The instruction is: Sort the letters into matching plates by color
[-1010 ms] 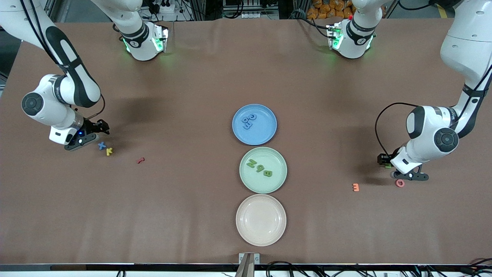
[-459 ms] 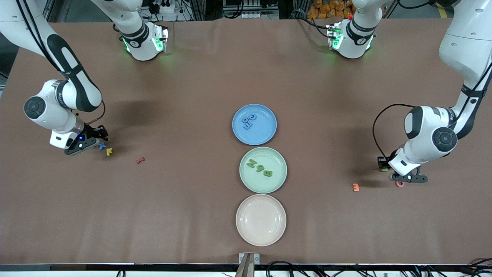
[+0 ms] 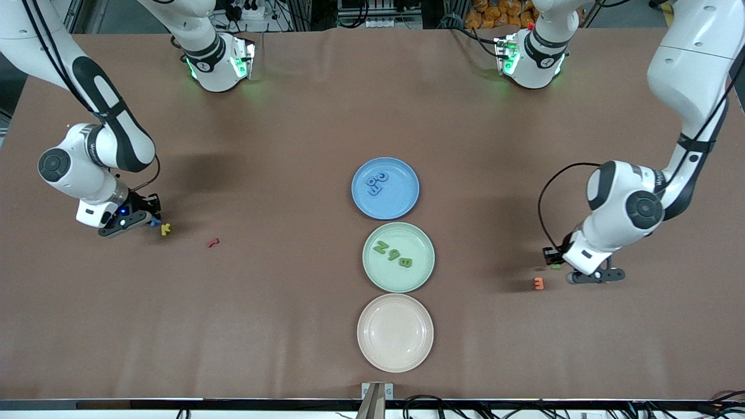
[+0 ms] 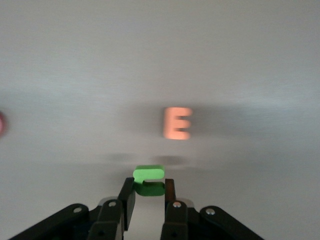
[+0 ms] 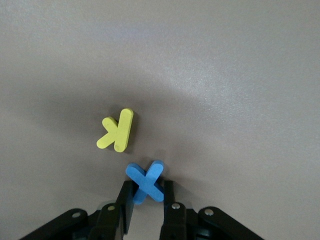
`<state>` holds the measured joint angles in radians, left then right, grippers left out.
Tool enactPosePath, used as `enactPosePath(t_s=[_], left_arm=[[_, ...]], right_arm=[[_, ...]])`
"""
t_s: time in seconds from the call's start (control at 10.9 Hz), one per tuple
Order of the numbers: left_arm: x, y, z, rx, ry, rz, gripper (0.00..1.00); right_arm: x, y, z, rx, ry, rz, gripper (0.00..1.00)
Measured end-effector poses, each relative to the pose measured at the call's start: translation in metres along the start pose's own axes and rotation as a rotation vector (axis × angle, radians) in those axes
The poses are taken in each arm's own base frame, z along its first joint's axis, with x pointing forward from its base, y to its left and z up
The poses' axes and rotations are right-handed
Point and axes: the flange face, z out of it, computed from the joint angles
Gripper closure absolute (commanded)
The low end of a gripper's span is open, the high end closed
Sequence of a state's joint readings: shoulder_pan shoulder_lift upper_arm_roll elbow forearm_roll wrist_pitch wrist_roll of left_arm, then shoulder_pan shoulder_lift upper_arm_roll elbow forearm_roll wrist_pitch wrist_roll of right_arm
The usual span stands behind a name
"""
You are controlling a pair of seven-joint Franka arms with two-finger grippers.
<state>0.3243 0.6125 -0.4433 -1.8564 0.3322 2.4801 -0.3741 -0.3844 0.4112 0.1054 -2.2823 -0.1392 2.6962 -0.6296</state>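
**Both grippers pinching a letter, three plates in a row at mid-table**

Nearest the front camera, the cream-pinkish plate (image 3: 395,332) lies bare at the end of the row. Next to it, farther from that camera, sits the pale mint green plate (image 3: 398,256), the landmark for the rest, with three green letters (image 3: 393,253) lying flat inside it. Farther again, just beside the green plate's rim, is the blue plate (image 3: 385,188), with blue letters (image 3: 376,183) in it.

Toward the left arm's end of the table from the green plate, well apart from it, lies the orange letter (image 3: 538,283), an E in the left wrist view (image 4: 177,123). The left gripper (image 3: 556,265) is low over the table just beside that orange letter. Its jaws are pressed onto a green letter (image 4: 149,180), which sits between the fingertips (image 4: 127,192) and sticks out past them toward the orange one. A sliver of pink (image 4: 1,123) shows at the edge of the left wrist view; what it is cannot be told.

Toward the right arm's end from the green plate, well apart from it, lies the dark red letter (image 3: 213,242). Still farther toward that end is the yellow letter (image 3: 166,229), a K (image 5: 117,131). The right gripper (image 3: 152,220) is down at the table just beside it, jaws pinching the blue X (image 5: 146,181); the X's upper arms poke out between the fingertips (image 5: 128,195), close to the yellow letter without touching it.
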Motion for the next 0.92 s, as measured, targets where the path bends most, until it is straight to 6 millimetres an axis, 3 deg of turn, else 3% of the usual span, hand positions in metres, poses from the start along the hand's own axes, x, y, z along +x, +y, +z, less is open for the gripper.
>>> enactPosePath(t_s=[0.37,0.55,0.73,0.92], left_arm=[[-0.026,0.126,-0.005,-0.025,0.008,-0.136,1.0],[-0.045,0.185,-0.01,-0.041,0.013,-0.19,1.0],[-0.066,0.237,-0.012,-0.059,0.011,-0.245,1.0],[-0.089,0.287,-0.01,-0.08,0.002,-0.283,1.0]], right_arm=[[0.0,0.0,-0.009,0.036,-0.054,0.039,1.0],[0.01,-0.01,-0.042,0.078,-0.111,0.105,1.0],[0.033,-0.044,-0.086,0.158,-0.119,0.196,1.0],[0.06,-0.097,-0.117,0.218,-0.128,0.297,1.0]])
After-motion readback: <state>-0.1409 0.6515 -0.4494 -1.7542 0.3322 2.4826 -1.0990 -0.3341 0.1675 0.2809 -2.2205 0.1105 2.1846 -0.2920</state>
